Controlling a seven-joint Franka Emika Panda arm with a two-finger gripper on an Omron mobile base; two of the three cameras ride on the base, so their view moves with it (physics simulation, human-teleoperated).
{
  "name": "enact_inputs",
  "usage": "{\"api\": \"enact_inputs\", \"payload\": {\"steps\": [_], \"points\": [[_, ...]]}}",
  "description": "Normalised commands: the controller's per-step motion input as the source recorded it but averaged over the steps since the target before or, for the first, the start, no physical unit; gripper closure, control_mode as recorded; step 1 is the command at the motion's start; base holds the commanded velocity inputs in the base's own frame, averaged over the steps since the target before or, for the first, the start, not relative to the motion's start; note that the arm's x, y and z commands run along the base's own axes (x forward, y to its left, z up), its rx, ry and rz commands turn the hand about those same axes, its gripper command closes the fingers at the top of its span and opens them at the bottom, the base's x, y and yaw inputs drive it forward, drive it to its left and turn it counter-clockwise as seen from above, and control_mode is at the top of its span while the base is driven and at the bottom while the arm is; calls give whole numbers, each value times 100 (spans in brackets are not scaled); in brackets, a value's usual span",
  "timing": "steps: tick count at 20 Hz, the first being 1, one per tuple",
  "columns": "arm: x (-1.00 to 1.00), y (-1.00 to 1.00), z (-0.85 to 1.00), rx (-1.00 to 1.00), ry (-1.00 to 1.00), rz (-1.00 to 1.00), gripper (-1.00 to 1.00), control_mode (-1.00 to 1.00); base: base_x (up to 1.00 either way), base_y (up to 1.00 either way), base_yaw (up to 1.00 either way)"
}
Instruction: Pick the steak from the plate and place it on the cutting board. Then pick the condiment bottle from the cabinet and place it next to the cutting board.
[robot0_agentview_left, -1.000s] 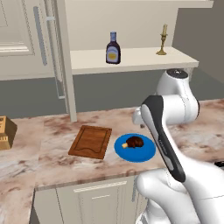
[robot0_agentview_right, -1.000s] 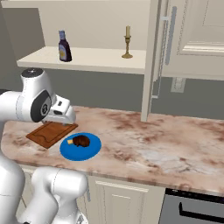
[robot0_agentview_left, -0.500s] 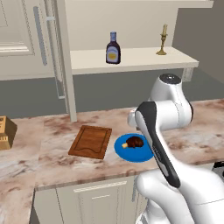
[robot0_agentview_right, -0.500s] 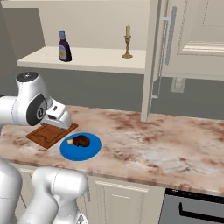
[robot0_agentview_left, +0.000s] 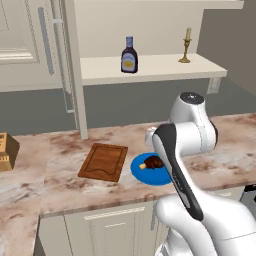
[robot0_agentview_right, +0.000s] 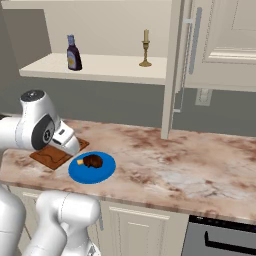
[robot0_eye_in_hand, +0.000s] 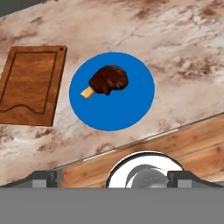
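The steak (robot0_eye_in_hand: 108, 80), a dark brown lump with a pale bone end, lies on the round blue plate (robot0_eye_in_hand: 127, 109). Beside the plate sits the reddish-brown cutting board (robot0_eye_in_hand: 30, 85). My gripper (robot0_eye_in_hand: 113, 178) hangs above the counter's front edge with both fingertips spread wide, open and empty. From the right base the steak (robot0_agentview_right: 93, 161) rests on the plate (robot0_agentview_right: 87, 175), and my hand overlaps the cutting board (robot0_agentview_right: 50, 156). The condiment bottle (robot0_agentview_left: 129, 55) stands on the cabinet shelf (robot0_agentview_left: 160, 69). From the left base my arm covers part of the plate (robot0_agentview_left: 144, 175).
A brass candlestick (robot0_agentview_left: 185, 46) stands at the shelf's right end. The cabinet door with its grey bar handle (robot0_agentview_left: 45, 40) hangs open at left. A tan wooden block (robot0_agentview_left: 6, 151) sits on the far left counter. An oven front (robot0_agentview_right: 220, 239) is at lower right.
My arm has bent forward and down, bringing the hand lower toward the plate. The gripper stays open. Steak, plate, board and bottle have not moved.
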Motion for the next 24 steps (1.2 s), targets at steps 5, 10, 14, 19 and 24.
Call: {"api": "enact_inputs", "payload": {"steps": [5, 10, 14, 19, 24], "points": [[1, 1, -19, 5, 0, -17, -100, -100, 0, 0, 0], [11, 6, -22, 6, 0, -15, -100, -100, 0, 0, 0], [25, 10, -17, 5, -2, -11, -100, -100, 0, 0, 0], [26, 6, -13, 3, -3, -9, -100, -100, 0, 0, 0], [23, 4, -30, 1, -5, -8, -100, -100, 0, 0, 0]]}}
